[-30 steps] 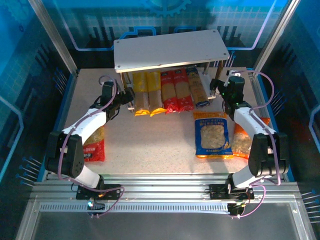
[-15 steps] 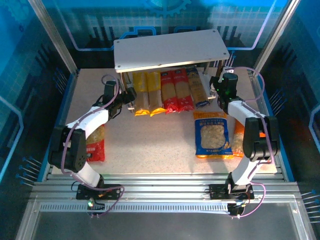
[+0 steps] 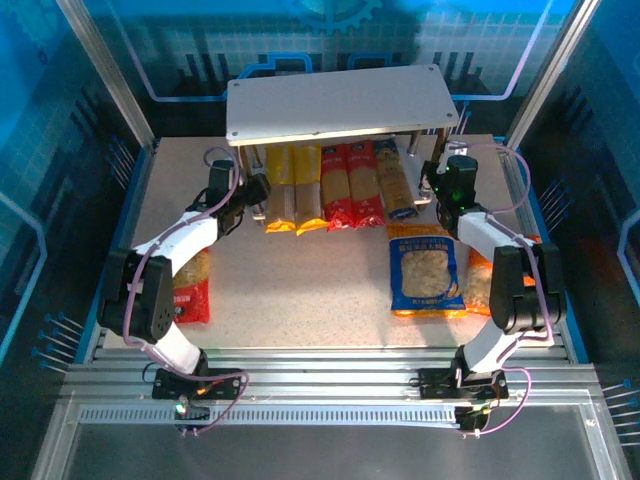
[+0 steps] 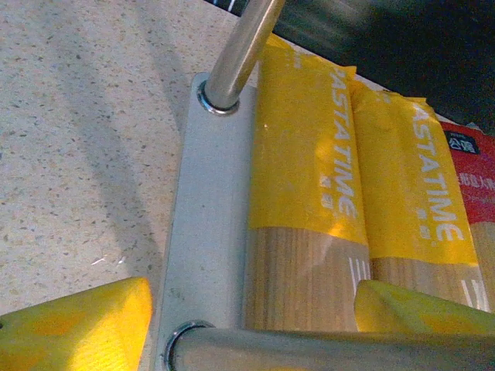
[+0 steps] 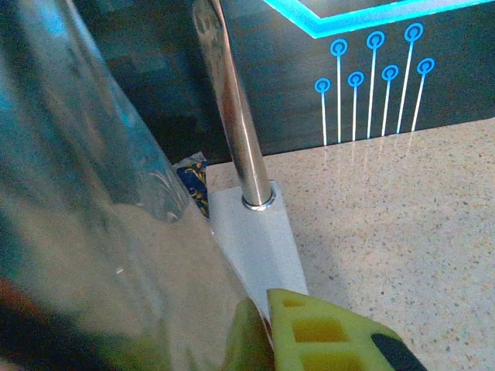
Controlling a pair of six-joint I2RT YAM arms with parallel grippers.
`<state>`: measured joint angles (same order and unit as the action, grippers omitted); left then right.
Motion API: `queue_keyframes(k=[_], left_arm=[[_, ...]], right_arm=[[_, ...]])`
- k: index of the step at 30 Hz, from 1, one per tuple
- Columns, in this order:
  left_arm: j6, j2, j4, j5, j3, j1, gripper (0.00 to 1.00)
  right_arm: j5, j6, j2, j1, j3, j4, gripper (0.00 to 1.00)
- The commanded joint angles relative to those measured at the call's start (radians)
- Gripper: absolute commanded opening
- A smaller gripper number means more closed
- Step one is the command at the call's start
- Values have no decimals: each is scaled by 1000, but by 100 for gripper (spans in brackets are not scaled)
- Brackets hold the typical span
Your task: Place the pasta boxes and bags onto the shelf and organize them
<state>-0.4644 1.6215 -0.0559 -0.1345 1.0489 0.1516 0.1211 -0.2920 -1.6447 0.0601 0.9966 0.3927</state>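
Since a second ago your right arm has folded its elbow in toward its base; right gripper [image 3: 433, 176] and left gripper [image 3: 256, 190] have stayed at the front corners of the shelf [image 3: 340, 100]. Five spaghetti packs [image 3: 340, 186] lie side by side on the lower board [image 4: 209, 232] under the top board, near ends jutting out; two yellow, two red, one blue. Your left fingers [image 4: 77, 325] stand wide apart astride the board's corner, a leg [image 4: 240, 46] rising just beyond. One right finger [image 5: 325, 332] shows beside a blurred shiny mass; whether that gripper clamps anything cannot be told. On the speckled beige table [image 3: 300, 285]: blue bag [image 3: 427, 268] near the right arm; orange bag [image 3: 484, 288] partly under it; red bag [image 3: 188, 292] under the left arm. Blue-lit wall panels [image 3: 480, 30], aluminium posts [image 3: 105, 70] and near rails [image 3: 320, 365] enclose the cell.
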Motion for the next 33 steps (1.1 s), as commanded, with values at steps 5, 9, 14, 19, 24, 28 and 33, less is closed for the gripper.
queue_keyframes(k=[5, 9, 14, 19, 24, 28, 33], left_arm=[[-10, -61, 39, -143, 13, -69, 70], [-9, -61, 42, -134, 7, -69, 71], [-16, -60, 50, -98, 10, -69, 78], [-9, -100, 80, -69, -1, -65, 86], [-17, -206, 106, -79, -78, -26, 99], [-26, -289, 140, -116, -143, 59, 99], [-31, -376, 221, -194, -190, 248, 99]], right_arm=[[-21, -97, 132, 13, -80, -3, 2], [-8, -92, 165, 24, -141, -2, 2], [2, -87, 183, 22, -141, -48, 31], [-12, -74, 252, 21, -142, -117, 76], [3, -80, 398, 21, -193, -249, 84], [54, -117, 510, 21, -209, -396, 84], [147, -163, 600, 22, -143, -751, 85]])
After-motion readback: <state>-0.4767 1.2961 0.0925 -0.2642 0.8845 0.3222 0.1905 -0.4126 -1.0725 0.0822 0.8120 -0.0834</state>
